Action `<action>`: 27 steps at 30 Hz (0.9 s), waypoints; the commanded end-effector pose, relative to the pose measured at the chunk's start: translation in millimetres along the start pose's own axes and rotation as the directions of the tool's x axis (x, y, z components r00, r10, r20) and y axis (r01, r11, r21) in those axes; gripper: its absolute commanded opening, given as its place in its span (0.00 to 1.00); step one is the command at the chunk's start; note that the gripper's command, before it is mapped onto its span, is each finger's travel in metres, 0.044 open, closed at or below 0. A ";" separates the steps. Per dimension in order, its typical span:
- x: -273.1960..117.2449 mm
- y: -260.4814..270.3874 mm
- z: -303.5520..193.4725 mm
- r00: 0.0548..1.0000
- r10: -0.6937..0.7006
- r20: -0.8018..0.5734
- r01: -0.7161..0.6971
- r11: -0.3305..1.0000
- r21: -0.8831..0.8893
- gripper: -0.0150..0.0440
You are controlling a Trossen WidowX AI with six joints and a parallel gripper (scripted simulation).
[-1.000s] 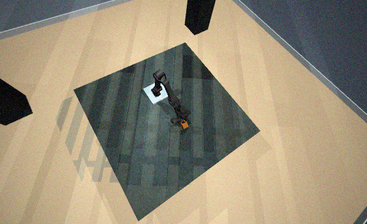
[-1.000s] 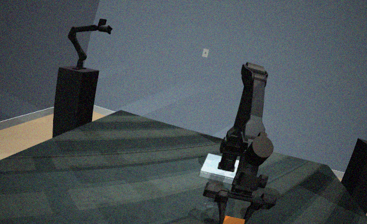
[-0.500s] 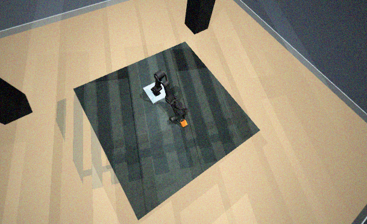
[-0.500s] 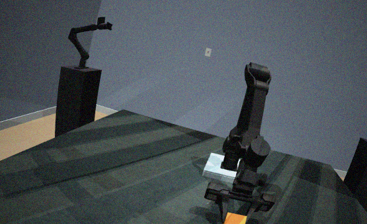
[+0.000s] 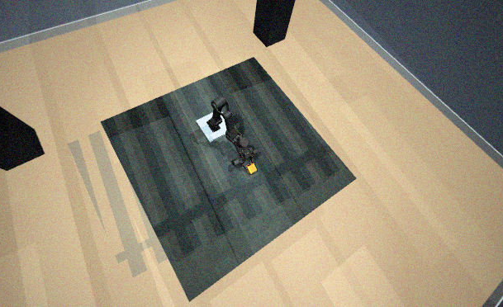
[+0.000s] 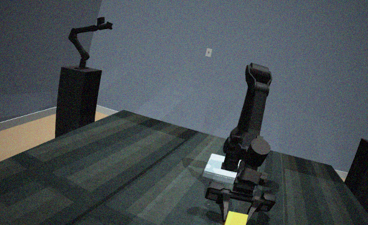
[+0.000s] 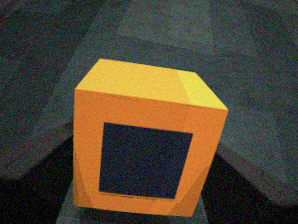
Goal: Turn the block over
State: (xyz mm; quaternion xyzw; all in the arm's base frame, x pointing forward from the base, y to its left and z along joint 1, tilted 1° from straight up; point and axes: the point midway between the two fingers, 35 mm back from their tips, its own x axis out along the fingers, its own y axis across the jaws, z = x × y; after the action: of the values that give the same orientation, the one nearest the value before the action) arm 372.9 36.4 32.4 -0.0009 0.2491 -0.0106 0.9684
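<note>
Top view: the black jointed robot arm (image 5: pixel 234 134) (image 6: pixel 253 106) stands on a square white base plate (image 5: pixel 210 136) (image 6: pixel 214 159), set on a dark grey-green striped table (image 5: pixel 222 231) (image 6: pixel 84 181) (image 7: pixel 165 30). The arm reaches from the plate toward between 4 and 5 o'clock.

The orange-yellow block (image 5: pixel 251 168) (image 6: pixel 237 219) (image 7: pixel 87 145) is at the arm's far end, in that same direction from the plate. The black parallel-jaw gripper (image 5: pixel 250 167) (image 6: pixel 237 218) (image 7: pixel 141 137) is closed on it, the fingers pinching it from opposite sides and held apart by its width.

Exterior view: the block lies at about 5 o'clock from the centre of the view, partly cut off by the lower edge. Its visible upper face is plain yellow. The fingers reach down on either side of it.

Wrist view: the face carrying the dark square mark (image 7: pixel 145 160) is turned toward the wrist camera; the plain yellow face adjoins it at 12 o'clock. The finger parts appear at about 8 and 4 o'clock. The marked side is not directed straight down. Contact between block and table cannot be determined, the underside being hidden.
</note>
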 end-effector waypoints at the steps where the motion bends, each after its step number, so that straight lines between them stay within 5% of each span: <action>1: -0.2 -0.5 2.0 1.000 -0.004 0.009 0.004 1.000 -0.004 0.25; 3: -0.2 -0.5 2.0 1.000 -0.004 0.009 0.004 1.000 -0.004 0.25; 20: -0.2 -0.5 2.0 1.000 -0.004 0.009 0.004 1.000 -0.004 1.00; 27: -0.2 -0.5 2.0 1.000 -0.004 0.009 0.004 1.000 -0.004 1.00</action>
State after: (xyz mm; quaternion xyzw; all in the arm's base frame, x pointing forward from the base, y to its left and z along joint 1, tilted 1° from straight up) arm 373.5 36.4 33.7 -0.0006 0.2459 -0.0109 0.9692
